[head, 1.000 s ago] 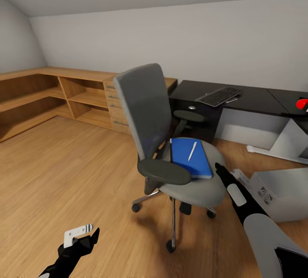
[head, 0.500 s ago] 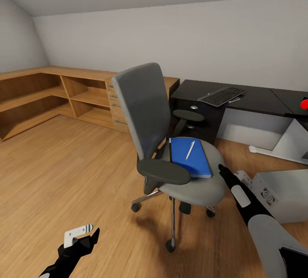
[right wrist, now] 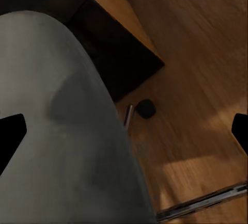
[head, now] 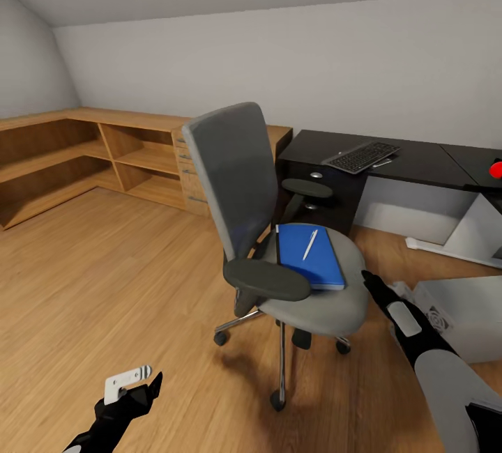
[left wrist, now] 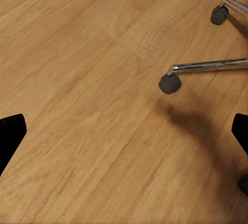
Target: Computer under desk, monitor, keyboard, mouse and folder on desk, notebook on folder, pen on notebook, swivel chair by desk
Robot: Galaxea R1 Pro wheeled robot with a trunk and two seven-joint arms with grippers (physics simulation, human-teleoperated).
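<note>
One flat blue folder [head: 311, 256] lies on the grey swivel chair [head: 279, 230].

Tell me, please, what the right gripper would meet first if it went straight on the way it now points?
Most likely the swivel chair's seat: the right gripper points along its grey edge, with wood floor beyond. Depth is unclear, so it might just skim past.
</note>
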